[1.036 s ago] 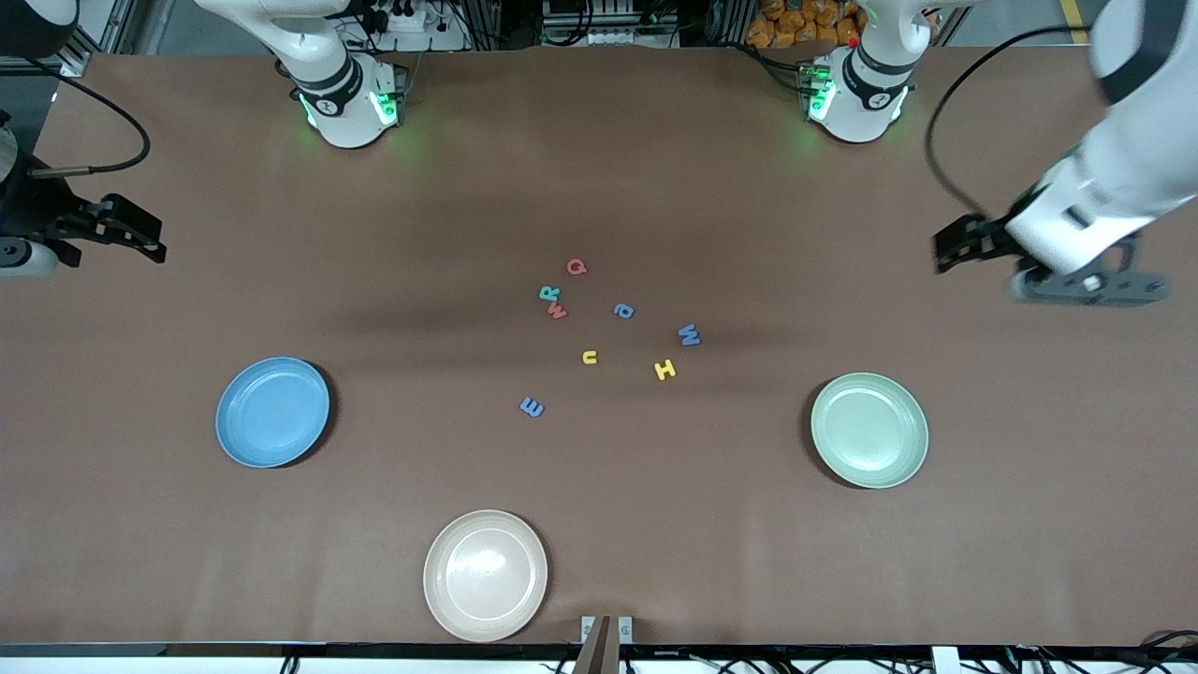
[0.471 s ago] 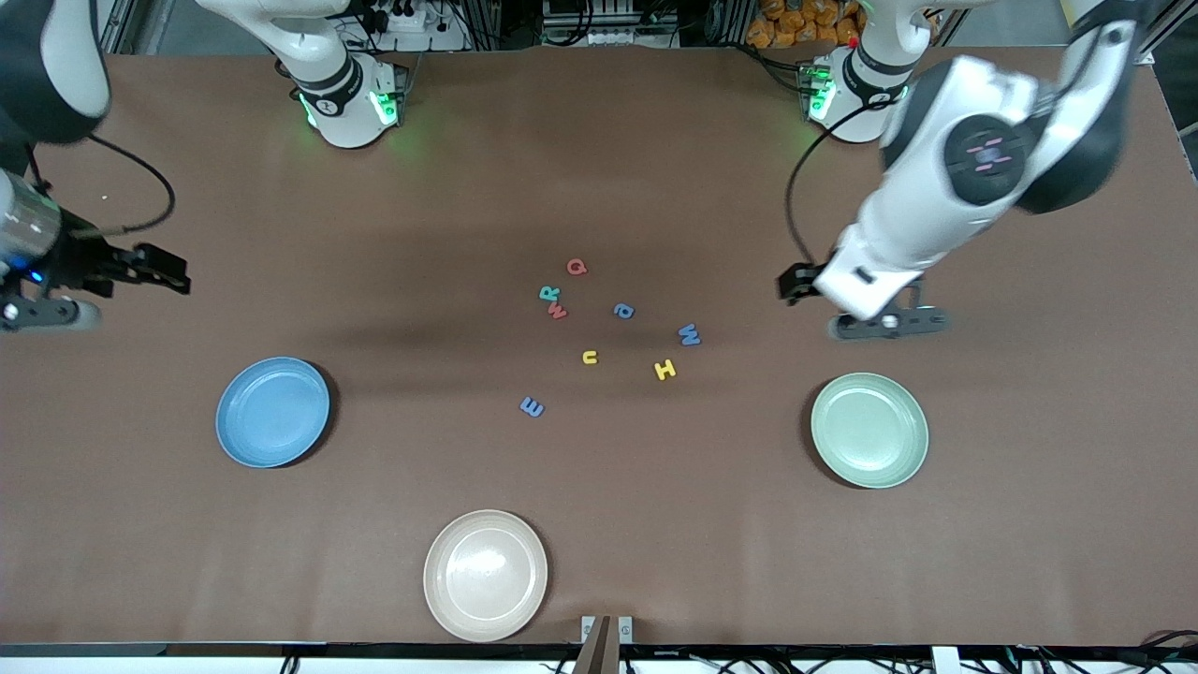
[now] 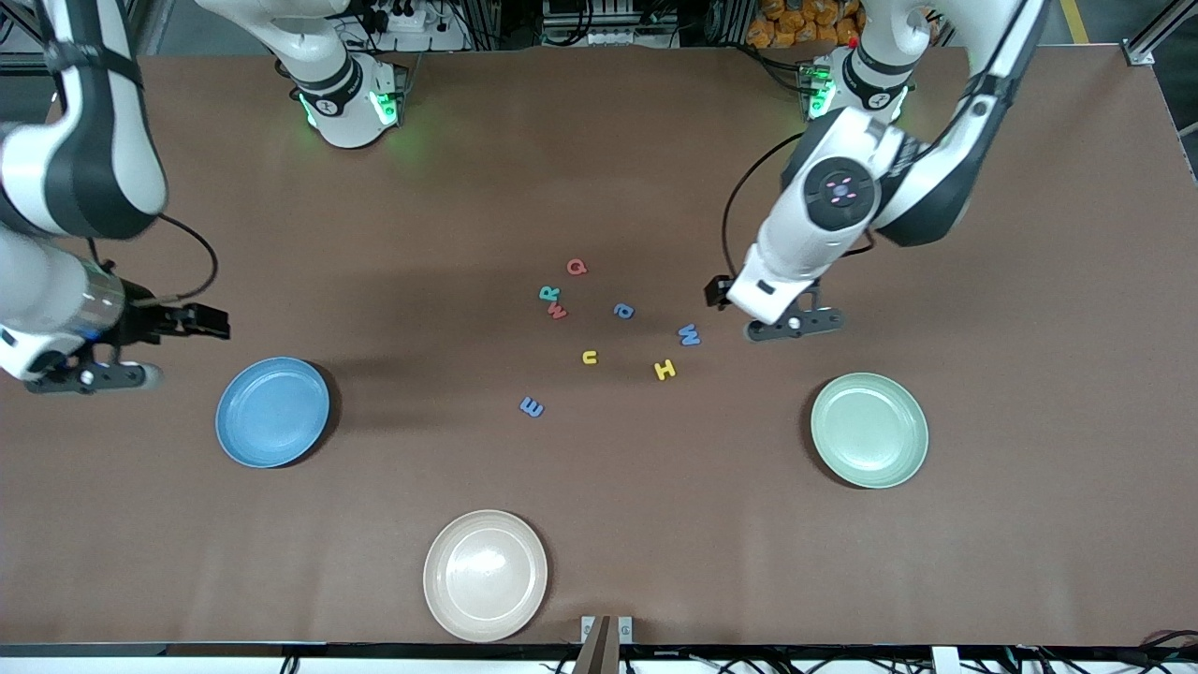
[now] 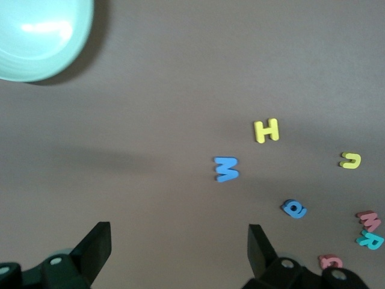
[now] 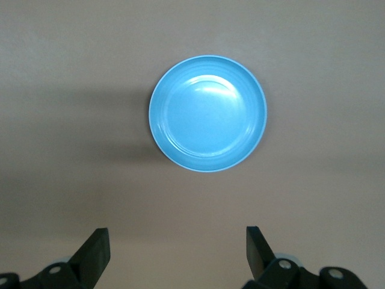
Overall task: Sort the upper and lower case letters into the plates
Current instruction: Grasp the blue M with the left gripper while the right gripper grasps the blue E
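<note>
Now both arms swung inward — left end effector (image 4: 178, 247) nears the blue W (image 3: 690, 334).

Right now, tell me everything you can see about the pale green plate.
The pale green plate is round and shallow, with a raised rim and faint rings inside; it looks like smooth glossy plastic. It lies flat, right side up on the brown table, toward the left arm's end, with nothing in it. Nothing touches it but the table; no letter lies on it.

A beige plate (image 3: 486, 575) sits on the brown table (image 3: 599, 524), apparently empty, nearest the front camera.
</note>
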Controlling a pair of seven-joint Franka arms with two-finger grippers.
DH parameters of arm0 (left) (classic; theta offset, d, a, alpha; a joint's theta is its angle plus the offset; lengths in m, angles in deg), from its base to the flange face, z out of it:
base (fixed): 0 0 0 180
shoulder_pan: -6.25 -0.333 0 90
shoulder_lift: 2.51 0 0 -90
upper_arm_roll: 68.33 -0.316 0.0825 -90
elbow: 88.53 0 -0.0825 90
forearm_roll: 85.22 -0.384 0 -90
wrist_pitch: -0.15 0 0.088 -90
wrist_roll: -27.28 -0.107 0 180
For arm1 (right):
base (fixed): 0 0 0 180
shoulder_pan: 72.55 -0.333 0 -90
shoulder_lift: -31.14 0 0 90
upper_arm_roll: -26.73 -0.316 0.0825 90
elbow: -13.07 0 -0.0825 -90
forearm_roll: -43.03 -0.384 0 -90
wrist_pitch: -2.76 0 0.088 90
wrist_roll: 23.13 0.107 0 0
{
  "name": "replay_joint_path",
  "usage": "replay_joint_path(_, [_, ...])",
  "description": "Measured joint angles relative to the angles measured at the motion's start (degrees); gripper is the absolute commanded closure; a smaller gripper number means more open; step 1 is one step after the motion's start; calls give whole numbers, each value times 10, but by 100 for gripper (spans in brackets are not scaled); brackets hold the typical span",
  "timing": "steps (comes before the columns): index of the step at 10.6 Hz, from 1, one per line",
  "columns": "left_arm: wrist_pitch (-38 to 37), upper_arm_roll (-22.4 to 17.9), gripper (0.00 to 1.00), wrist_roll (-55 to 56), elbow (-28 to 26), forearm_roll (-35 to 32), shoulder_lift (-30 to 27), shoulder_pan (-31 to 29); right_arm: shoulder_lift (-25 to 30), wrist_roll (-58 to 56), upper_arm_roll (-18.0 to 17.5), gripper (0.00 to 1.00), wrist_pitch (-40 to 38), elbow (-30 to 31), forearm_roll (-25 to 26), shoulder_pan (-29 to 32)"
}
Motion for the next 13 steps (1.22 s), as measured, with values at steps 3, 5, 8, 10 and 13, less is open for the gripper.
replay_joint_path(3, [52,0,0,78,-6,-87,55,21,-25,-10,-3,0,31,-1,-1,-44])
replay_joint_path(5, [90,0,0,126,-6,-107,94,36,-45,-11,-6,0,80,-1,-2,-88])
replay_joint_path(8, [131,0,0,181,-6,-143,133,52,-107,-13,-8,0,156,-2,-3,-172])
replay_joint_path(10, [148,0,0,214,-6,-179,156,53,-153,-12,-8,0,186,-21,-3,-232])
replay_joint_path(13, [168,-1,0,245,-7,-216,187,53,-221,-34,-7,0,200,-81,-2,-278])
